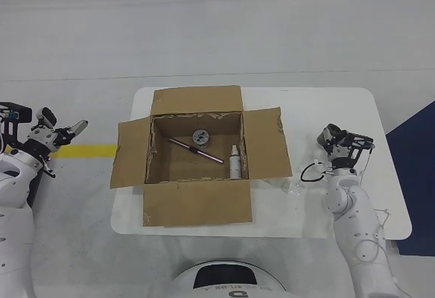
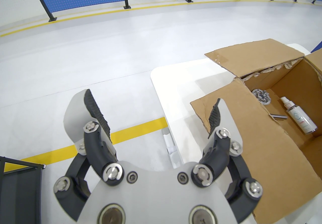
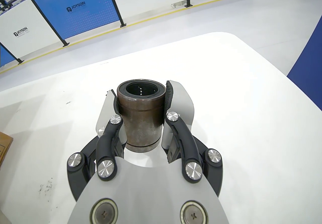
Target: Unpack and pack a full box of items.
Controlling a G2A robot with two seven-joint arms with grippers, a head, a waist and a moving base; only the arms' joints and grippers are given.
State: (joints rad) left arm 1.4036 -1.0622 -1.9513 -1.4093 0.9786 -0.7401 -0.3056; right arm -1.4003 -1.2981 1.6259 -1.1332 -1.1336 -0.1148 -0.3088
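Right gripper [image 3: 141,91]: fingers clamped on a dark metal sleeve [image 3: 140,119], one pad on each side. The sleeve is hollow, open end facing up. It is held over bare tabletop [image 1: 329,104] at 3 o'clock of the box [image 1: 195,203], well apart from it. A small dark loop [image 1: 310,171] of cable hangs from this wrist.

Left gripper [image 2: 153,96]: fingers [image 2: 96,112] spread wide, nothing between them. It hangs at 9 o'clock of the box, off the tabletop and over the floor.

The box sits toward the left end of the tabletop with all four flaps folded out flat. Inside:
- A spray bottle [image 1: 235,161] lies on its side along the 3 o'clock wall.
- A thin rod [image 1: 195,150] lies on a diagonal from about 10 o'clock to 4 o'clock.
- A round metal part [image 1: 199,136] lies toward 12 o'clock, just beside the rod; contact is unclear.

Progress, as a judgement: unpacking looks underway, maybe a third done. The sleeve is out but not yet set down. Three items are left in the box. The whole repacking half is left.
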